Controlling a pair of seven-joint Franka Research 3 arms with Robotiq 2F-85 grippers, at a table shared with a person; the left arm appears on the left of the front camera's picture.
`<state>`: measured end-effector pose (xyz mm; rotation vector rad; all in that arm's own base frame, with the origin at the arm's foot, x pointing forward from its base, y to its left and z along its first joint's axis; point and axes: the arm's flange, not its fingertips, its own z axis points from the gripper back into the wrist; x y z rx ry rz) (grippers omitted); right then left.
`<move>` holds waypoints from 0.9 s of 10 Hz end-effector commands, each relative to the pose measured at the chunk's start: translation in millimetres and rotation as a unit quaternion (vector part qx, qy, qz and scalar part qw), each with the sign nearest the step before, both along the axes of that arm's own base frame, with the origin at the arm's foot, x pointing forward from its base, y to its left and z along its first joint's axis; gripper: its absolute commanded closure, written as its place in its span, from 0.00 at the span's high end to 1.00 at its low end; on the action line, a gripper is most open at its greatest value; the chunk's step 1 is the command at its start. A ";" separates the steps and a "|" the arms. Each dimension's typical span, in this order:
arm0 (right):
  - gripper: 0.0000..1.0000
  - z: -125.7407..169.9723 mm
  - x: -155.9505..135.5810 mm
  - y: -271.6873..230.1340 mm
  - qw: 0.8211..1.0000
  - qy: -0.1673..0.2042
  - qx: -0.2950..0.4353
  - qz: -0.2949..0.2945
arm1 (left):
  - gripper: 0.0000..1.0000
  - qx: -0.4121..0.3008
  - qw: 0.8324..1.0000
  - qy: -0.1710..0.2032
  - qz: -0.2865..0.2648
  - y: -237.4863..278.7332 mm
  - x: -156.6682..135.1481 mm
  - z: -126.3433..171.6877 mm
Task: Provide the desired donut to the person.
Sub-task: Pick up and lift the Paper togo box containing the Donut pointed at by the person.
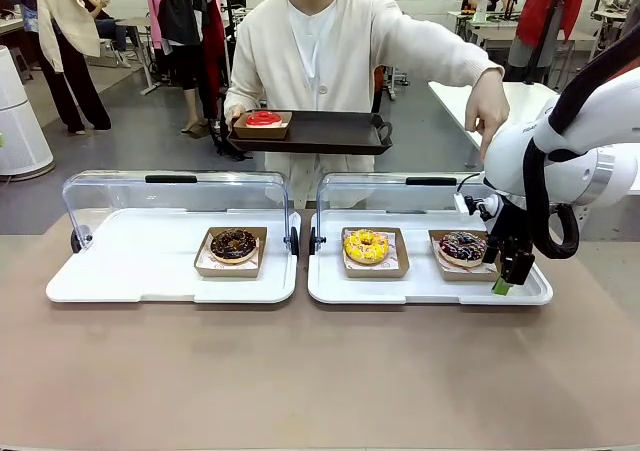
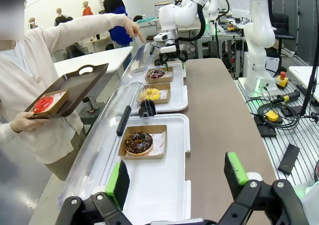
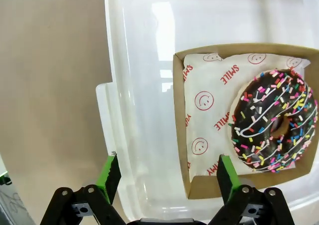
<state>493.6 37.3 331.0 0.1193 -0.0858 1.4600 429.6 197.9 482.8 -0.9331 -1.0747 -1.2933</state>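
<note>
Sprinkled chocolate donut is, by my reading, the one wanted: the person's free hand points down toward it over the raised clear cover. It lies in its cardboard box on smiley-printed paper, at the right end of the right display tray, which sits on the desk toward its right edge. It has not been picked up, so the delivery itself is not yet done. What is left is to grip the box, lift it clear of the display tray and carry it across to the dark serving tray that the person holds out beyond the far edge of the desk. A red-glazed donut in its own box already rests at one end of that serving tray, and the other end is bare.

The right tool hangs just above the near right corner of the display tray with its jaws spread wide, pinching nothing. In the right wrist view one green pad is over the box's corner and the other over bare white plastic, so the donut lies off to one side of the gap, not between the pads. I judge the tool need not shift sideways before closing.

The left tool is also spread and empty, beyond the left end of the left display tray, well apart from the sprinkled donut
</note>
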 end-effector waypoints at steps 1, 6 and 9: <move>1.00 -4.4 6.3 -4.8 1.000 -0.008 0.004 -0.003 | 1.00 0.000 1.000 -0.002 0.005 -0.4 -1.6 -0.5; 1.00 -6.0 8.2 -6.0 1.000 -0.006 -0.012 -0.007 | 1.00 0.000 1.000 -0.002 0.005 -0.4 -1.6 -0.5; 1.00 -11.5 10.9 -8.2 1.000 -0.001 -0.018 -0.012 | 1.00 0.000 1.000 -0.002 0.005 -0.4 -1.6 -0.5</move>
